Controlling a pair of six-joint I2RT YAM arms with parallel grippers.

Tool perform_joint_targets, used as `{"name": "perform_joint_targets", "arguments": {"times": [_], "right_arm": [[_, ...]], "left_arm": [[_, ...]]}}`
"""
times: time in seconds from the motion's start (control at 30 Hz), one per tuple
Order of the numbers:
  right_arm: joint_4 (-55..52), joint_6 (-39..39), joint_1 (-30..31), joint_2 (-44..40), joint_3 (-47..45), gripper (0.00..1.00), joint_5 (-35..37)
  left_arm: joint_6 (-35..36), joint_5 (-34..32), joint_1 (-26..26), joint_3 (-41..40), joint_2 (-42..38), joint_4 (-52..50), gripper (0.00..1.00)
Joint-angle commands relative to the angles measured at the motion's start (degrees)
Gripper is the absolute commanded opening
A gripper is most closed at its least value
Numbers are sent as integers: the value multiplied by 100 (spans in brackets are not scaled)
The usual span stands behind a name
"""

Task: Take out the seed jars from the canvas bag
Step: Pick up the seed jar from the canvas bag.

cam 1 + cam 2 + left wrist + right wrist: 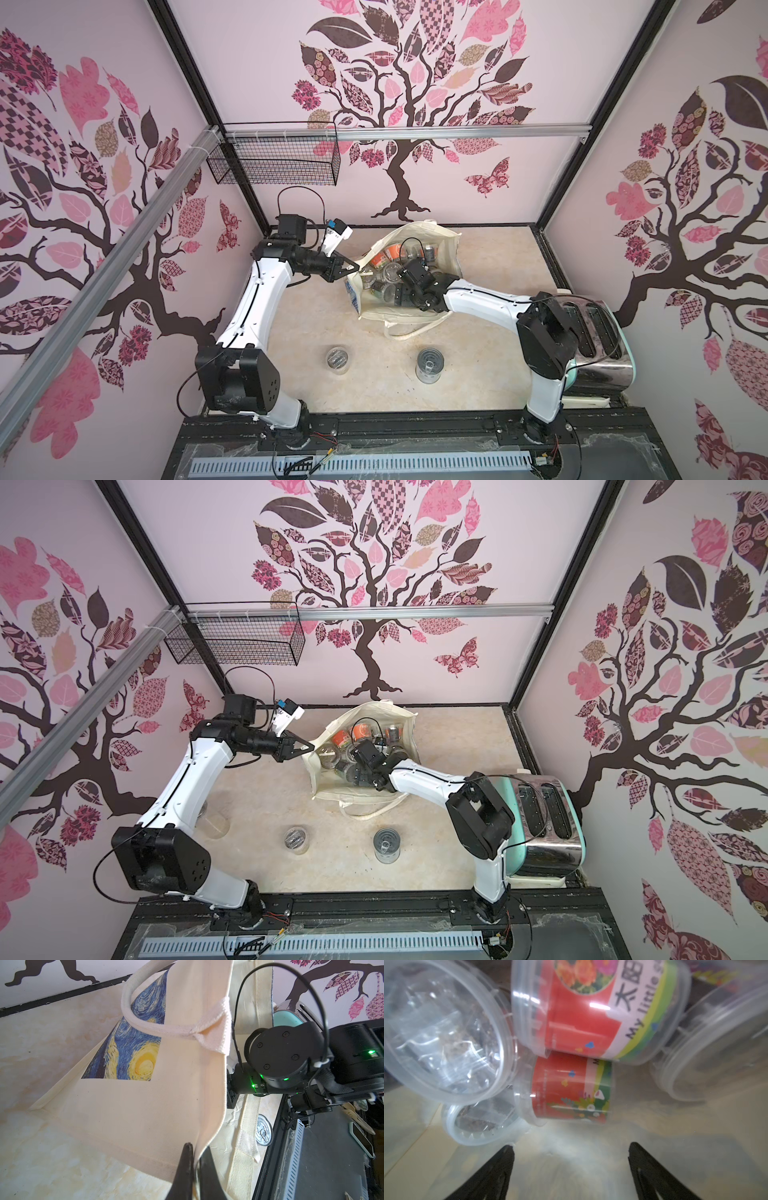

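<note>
Right claw [571, 1147] hangs spread wide inside the bag [407, 316] at the table's [498, 270] far middle, left claw [196, 1147] pinching its rim open, so we should ease forward and straddle the nearest red-labelled jar [571, 1088] squarely before closing.

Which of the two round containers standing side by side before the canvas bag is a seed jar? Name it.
The clear jar nearer the left arm; its neighbour is a metal can with a pull-tab lid.
</note>
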Motion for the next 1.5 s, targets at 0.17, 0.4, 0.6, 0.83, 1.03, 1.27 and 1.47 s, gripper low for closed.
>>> {"name": "perform_joint_targets", "arguments": {"times": [0.17,0.4,0.6,0.83,1.03,1.27,1.47], "right_arm": [[364,-84,-47,200,239,82,544],[625,-179,-175,255,154,82,566],[843,-277,-191,430,162,84,587],[1136,-278,-197,509,64,88,330],[1186,-353,-197,379,56,90,224],[961,140,-196,219,114,91,-76],[891,340,-191,97,-3,96,-212]], "left_arm": [[91,65,-24,30,-71,-247,0],[96,85,-17,31,-75,-278,0],[111,95,-25,31,-93,-315,0],[115,129,-21,67,-77,-349,0],[106,169,-17,71,-86,-350,0],[73,165,-17,75,-69,-344,0],[4,121,-20,120,-50,-318,0]]}}
